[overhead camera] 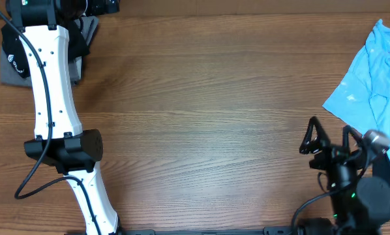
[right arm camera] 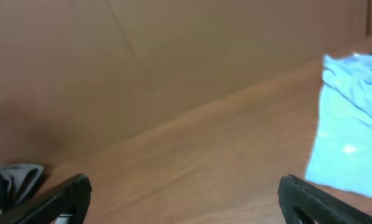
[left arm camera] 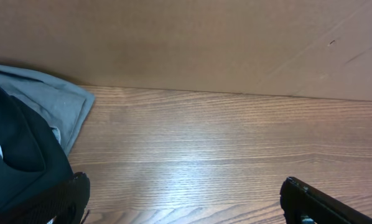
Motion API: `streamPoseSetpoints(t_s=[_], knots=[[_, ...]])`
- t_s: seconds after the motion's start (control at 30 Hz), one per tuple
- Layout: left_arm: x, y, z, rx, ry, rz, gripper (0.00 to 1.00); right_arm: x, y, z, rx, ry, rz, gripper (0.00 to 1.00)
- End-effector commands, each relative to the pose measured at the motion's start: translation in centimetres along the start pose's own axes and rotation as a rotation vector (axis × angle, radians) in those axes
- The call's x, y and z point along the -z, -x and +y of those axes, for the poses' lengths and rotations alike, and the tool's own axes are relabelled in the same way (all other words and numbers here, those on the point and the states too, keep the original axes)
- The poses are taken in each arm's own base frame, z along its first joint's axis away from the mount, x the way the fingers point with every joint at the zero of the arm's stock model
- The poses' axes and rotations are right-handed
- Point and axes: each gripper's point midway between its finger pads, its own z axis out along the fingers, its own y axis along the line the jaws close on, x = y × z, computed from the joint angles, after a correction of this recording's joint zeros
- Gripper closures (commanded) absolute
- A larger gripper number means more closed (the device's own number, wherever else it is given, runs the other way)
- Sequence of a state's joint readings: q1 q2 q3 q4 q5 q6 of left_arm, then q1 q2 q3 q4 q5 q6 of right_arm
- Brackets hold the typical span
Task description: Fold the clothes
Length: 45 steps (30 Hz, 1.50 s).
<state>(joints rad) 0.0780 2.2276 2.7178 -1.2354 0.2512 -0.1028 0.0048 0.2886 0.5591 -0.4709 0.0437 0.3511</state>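
Both sets of fingers are released and hold nothing: left fingers (left arm camera: 320, 204) and right fingers (right arm camera: 316, 199) stand wide apart.

Where the clothes are:
- light-blue shirt (overhead camera: 377, 78): crumpled at the surface (overhead camera: 201, 130) edge, ahead of the right fingers and off to their right side, near but not touching. Part of it runs out of the overhead view.
- grey garment (left arm camera: 55, 99): flat in the far corner, ahead and left of the left fingers.
- black T-shirt (left arm camera: 18, 149): lies on top of the grey one, next to the left-hand left finger as the picture shows it. We can't tell whether that finger touches it.

Our read: no fold is under way yet, and the step in hand is picking a garment and getting it spread on the bare middle.

How we do it well:
- We go for the blue shirt with the right fingers, since it's closest and clearly unfolded.
- We pinch one layer at its near edge, low to the surface, rather than a bunch from the heap.
- We drag it toward the centre, not lift it, so it flattens as it slides.
- We bring the left fingers over to pin or take the opposite edge, then pull apart to take out wrinkles.
- We don't disturb the grey/black pile on the way out, making sure that finger is clear of the black cloth.
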Motion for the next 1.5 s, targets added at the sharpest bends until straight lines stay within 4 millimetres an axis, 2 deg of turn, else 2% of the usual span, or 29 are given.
streamPoseSetpoints(t_s=[0.0, 0.2, 0.33, 0.67, 1.17, 1.47], knots=[[0.1, 0.0, -0.1, 0.009, -0.004, -0.002, 0.0, -0.1, -2.1, -0.3, 0.007, 0.05, -0.037, 0.0], [0.1, 0.1, -0.1, 0.009, -0.005, -0.002, 0.0, -0.4, -4.3, -1.1, -0.02, 0.095, -0.114, 0.0], [0.1, 0.1, -0.1, 0.009, -0.005, -0.002, 0.0, -1.0, -5.1, -1.6, -0.022, 0.096, -0.146, 0.0], [0.1, 0.1, -0.1, 0.009, -0.005, -0.002, 0.0, -1.9, -5.4, -2.2, -0.029, 0.101, -0.228, 0.0], [0.1, 0.1, -0.1, 0.009, -0.005, -0.002, 0.0, -3.1, -9.3, -3.9, -0.018, 0.05, -0.121, 0.0], [0.1, 0.1, -0.1, 0.009, -0.005, -0.002, 0.0, -3.1, -9.3, -3.9, -0.018, 0.05, -0.12, 0.0]])
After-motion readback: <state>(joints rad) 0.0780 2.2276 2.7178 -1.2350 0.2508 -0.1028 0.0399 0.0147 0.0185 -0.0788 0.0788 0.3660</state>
